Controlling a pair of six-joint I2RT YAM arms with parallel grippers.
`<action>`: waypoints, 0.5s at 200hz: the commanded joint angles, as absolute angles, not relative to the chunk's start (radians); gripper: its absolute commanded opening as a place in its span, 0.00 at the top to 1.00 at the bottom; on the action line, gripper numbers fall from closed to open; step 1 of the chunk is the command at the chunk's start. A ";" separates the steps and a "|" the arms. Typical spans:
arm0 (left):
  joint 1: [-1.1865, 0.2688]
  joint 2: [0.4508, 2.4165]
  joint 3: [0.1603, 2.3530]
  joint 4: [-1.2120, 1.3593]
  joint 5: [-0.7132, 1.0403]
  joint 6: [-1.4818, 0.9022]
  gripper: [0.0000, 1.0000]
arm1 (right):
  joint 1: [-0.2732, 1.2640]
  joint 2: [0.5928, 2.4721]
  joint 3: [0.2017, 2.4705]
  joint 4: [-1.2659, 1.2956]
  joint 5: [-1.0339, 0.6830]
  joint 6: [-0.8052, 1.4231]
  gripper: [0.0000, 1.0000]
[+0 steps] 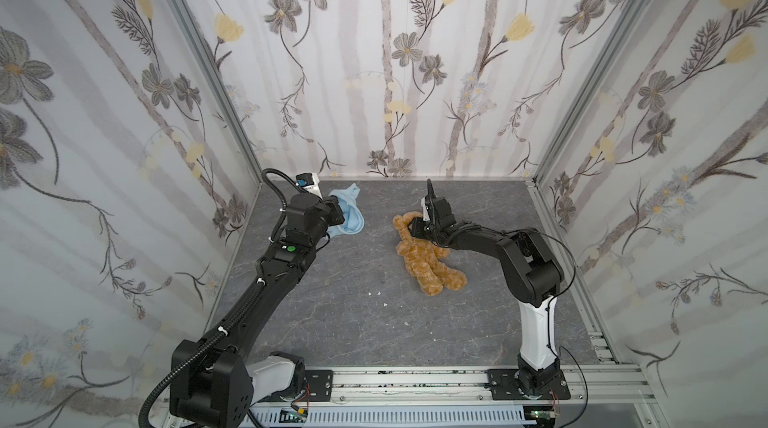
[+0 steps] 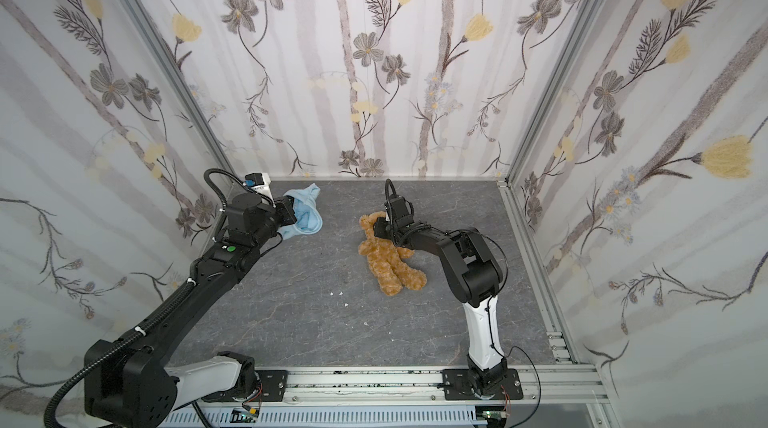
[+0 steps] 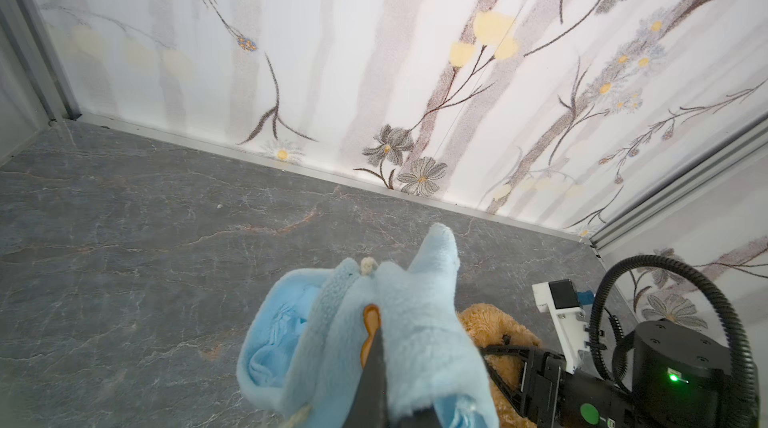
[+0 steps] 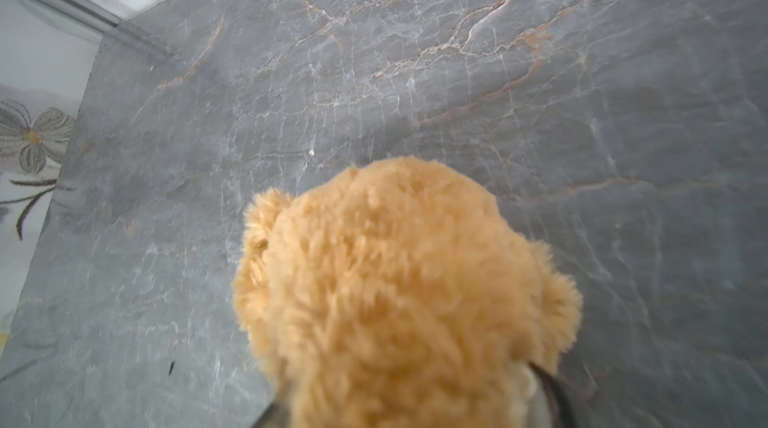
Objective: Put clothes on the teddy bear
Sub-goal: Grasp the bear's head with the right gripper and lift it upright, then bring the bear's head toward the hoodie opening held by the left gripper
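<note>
The teddy bear (image 1: pixel 424 259) (image 2: pixel 390 264) lies on the grey marbled table, head toward the back wall and legs toward the front. My right gripper (image 1: pixel 414 227) (image 2: pixel 380 229) is closing around its head and neck. In the right wrist view the furry head (image 4: pixel 395 280) fills the space between the jaws of the right gripper (image 4: pixel 409 405). At the back left, my left gripper (image 1: pixel 344 215) (image 2: pixel 296 214) (image 3: pixel 372 322) is shut on a light-blue hooded top (image 1: pixel 353 214) (image 2: pixel 309 216) (image 3: pixel 415 322), which hangs from it well above the table. The left wrist view also shows the bear's fur (image 3: pixel 494 326) behind the top.
Flowered walls close in the table on the left, back and right. An aluminium rail (image 1: pixel 415 380) carrying both arm bases runs along the front. A few white specks (image 1: pixel 376 293) lie on the table (image 1: pixel 332 322) in front of the bear.
</note>
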State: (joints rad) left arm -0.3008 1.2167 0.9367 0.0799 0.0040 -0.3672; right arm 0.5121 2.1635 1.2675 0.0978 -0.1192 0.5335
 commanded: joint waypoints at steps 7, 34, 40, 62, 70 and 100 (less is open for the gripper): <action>-0.380 1.252 0.901 0.110 -0.062 -0.336 1.00 | 0.517 1.920 1.067 0.205 -0.095 0.389 0.69; -0.427 1.336 0.888 0.109 -0.092 -0.350 1.00 | 0.579 1.671 0.847 0.225 -0.113 0.313 0.71; -0.437 1.352 0.890 0.109 -0.085 -0.364 1.00 | 0.607 1.626 0.813 0.215 -0.099 0.297 0.71; -0.481 1.408 0.899 0.110 -0.032 -0.432 1.00 | 0.710 1.490 0.716 0.170 -0.099 0.256 0.74; -0.502 1.424 0.898 0.110 -0.018 -0.451 1.00 | 0.732 1.465 0.699 0.159 -0.107 0.257 0.75; -0.569 1.470 0.870 0.110 -0.012 -0.529 1.00 | 0.807 1.365 0.635 0.152 -0.107 0.265 0.77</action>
